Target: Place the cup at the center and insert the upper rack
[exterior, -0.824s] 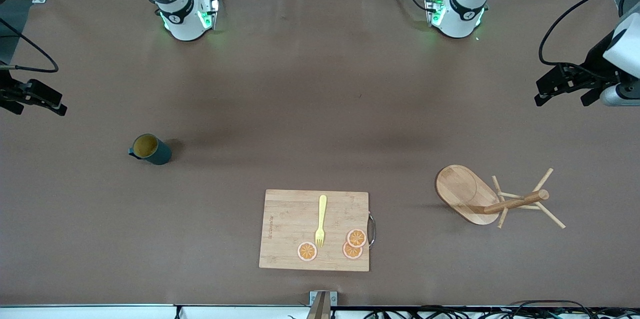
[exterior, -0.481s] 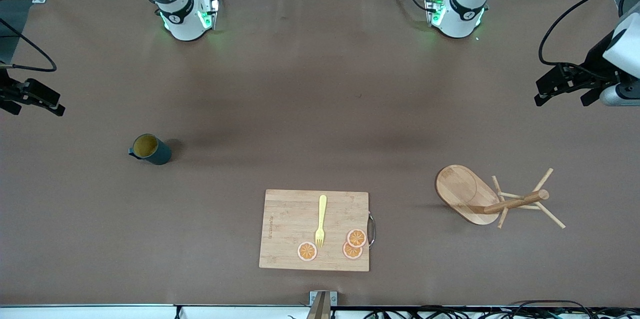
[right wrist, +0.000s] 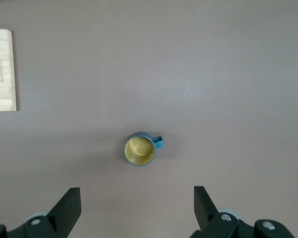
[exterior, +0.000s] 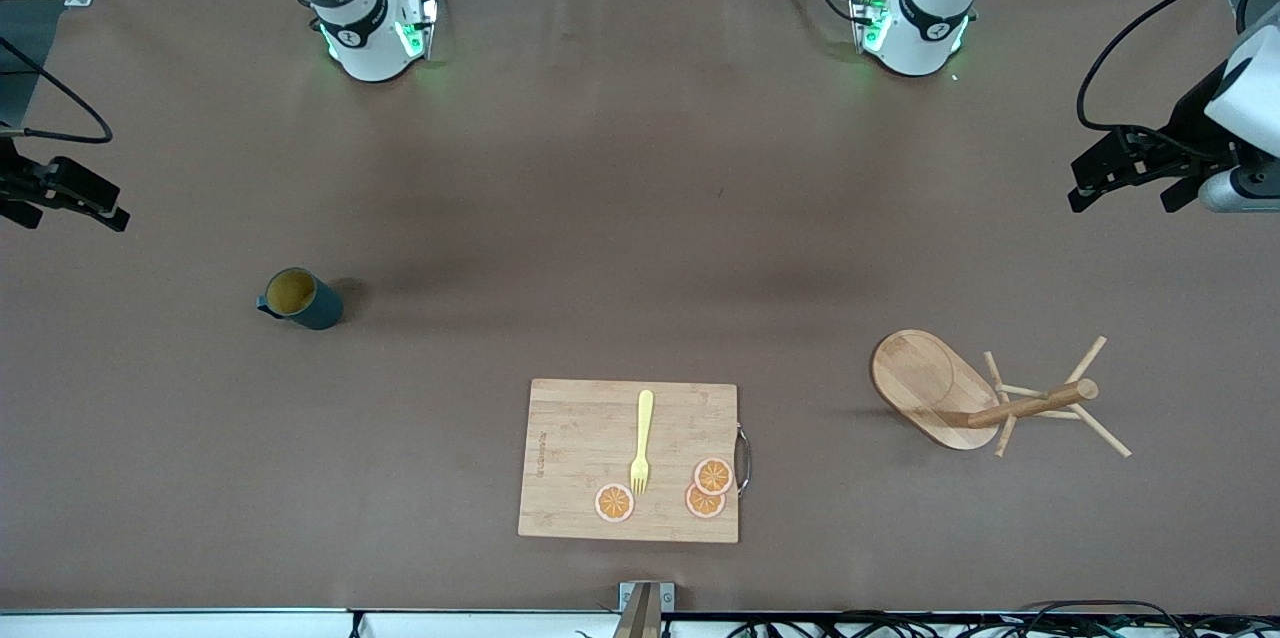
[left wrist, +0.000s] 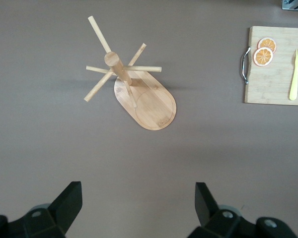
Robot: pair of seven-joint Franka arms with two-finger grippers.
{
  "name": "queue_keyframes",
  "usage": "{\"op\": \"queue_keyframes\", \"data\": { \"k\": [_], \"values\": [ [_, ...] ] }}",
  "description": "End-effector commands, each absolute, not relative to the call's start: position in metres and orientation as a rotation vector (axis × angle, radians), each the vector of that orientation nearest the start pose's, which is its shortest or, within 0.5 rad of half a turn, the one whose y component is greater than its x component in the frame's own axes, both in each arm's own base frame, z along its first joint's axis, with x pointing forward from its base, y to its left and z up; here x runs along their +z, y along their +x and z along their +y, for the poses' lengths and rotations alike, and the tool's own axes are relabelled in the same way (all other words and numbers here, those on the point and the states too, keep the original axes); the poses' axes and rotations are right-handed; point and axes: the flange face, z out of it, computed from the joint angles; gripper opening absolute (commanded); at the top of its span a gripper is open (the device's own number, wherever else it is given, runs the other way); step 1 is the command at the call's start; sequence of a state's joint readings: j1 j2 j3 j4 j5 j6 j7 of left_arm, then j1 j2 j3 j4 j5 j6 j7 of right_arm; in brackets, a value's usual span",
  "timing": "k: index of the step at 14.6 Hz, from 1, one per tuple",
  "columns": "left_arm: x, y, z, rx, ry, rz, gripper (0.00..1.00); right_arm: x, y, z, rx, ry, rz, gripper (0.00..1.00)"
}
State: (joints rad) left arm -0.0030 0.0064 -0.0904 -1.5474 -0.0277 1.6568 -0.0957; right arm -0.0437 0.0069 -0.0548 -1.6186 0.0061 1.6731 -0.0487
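The cup (exterior: 298, 299), dark teal with a yellowish inside, stands upright on the table toward the right arm's end; the right wrist view shows it from above (right wrist: 140, 149). The upper rack (exterior: 985, 398), a wooden mug tree with an oval base, central post and slanted pegs, stands toward the left arm's end and shows in the left wrist view (left wrist: 134, 82). My right gripper (exterior: 60, 203) hangs open and empty above the table near the cup (right wrist: 137, 206). My left gripper (exterior: 1135, 188) hangs open and empty above the table near the rack (left wrist: 139, 203).
A rectangular wooden cutting board (exterior: 628, 460) lies near the front edge at mid-table. It carries a yellow fork (exterior: 642, 441) and three orange slices (exterior: 705, 488). The board also shows in both wrist views (left wrist: 275, 64) (right wrist: 1, 69).
My right gripper has not moved. The cup, the rack and the left gripper have not moved.
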Motion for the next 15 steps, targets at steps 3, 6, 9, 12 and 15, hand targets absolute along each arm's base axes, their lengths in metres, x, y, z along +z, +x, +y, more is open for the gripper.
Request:
{"op": "queue_keyframes", "data": {
  "k": [3,6,9,12,15],
  "values": [
    [0.644,0.564,-0.056,-0.179,-3.170,0.035,1.00,0.558,0.572,-0.050,0.145,-3.113,0.089,1.00],
    [0.644,0.564,-0.055,-0.179,-3.170,0.033,1.00,0.504,0.592,-0.048,0.267,-3.102,0.077,1.00],
    [0.644,0.564,-0.055,-0.181,-3.170,0.033,1.00,0.439,0.615,-0.028,0.342,-3.102,0.027,1.00],
    [0.644,0.564,-0.055,-0.181,-3.171,0.033,1.00,0.378,0.633,-0.003,0.361,-3.093,-0.017,1.00],
    [0.645,0.564,-0.055,-0.186,-3.171,0.033,1.00,0.338,0.619,0.010,0.463,-3.081,-0.041,1.00]
  ]
}}
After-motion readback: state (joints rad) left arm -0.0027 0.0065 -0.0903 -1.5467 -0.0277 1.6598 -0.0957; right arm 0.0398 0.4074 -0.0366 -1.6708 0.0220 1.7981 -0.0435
